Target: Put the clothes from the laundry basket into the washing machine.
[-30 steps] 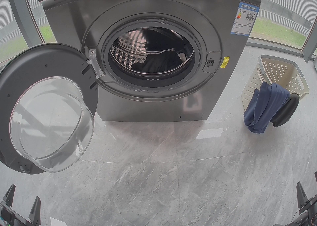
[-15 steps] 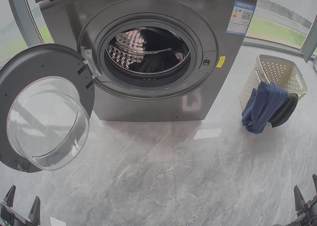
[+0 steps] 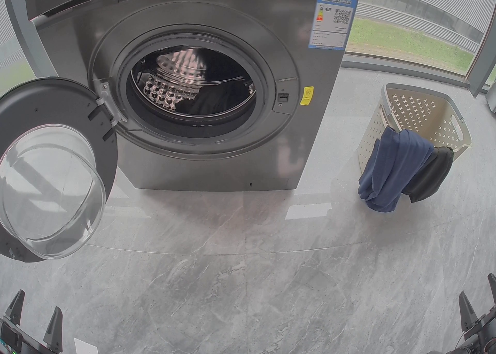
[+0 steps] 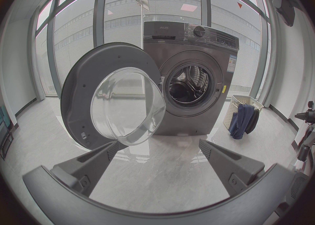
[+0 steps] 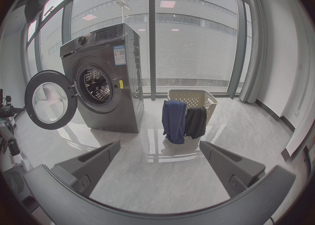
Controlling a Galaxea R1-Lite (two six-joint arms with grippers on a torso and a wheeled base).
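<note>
The whole head view is shifted toward the robot's right against the earlier frames; this is read as camera motion, and no thing is seen displaced against the others.

A blue garment [image 3: 392, 166] and a black garment [image 3: 431, 174] are draped side by side over the near rim of the laundry basket [image 3: 421, 92], hung down its outer wall with the long axis vertical. The blue one is on the washer side. The basket is stood on the floor [image 3: 248, 277], right of the washing machine [image 3: 289, 24] and apart from it.

The garments are placed ahead of the right gripper [image 3: 478, 298], well apart from it; that arm is judged the nearer. The left gripper [image 3: 36, 313] is held low on the far side, facing the swung-open door [image 3: 51, 107].

Both sets of jaws are spread wide, nothing held.

A dark garment [image 3: 212, 99] is already seen inside the drum [image 3: 165, 86].

The floor is grey marbled tile, glossy, so reflections are noted. Tall windows [image 5: 197, 38] are seen behind the machine and basket.
</note>
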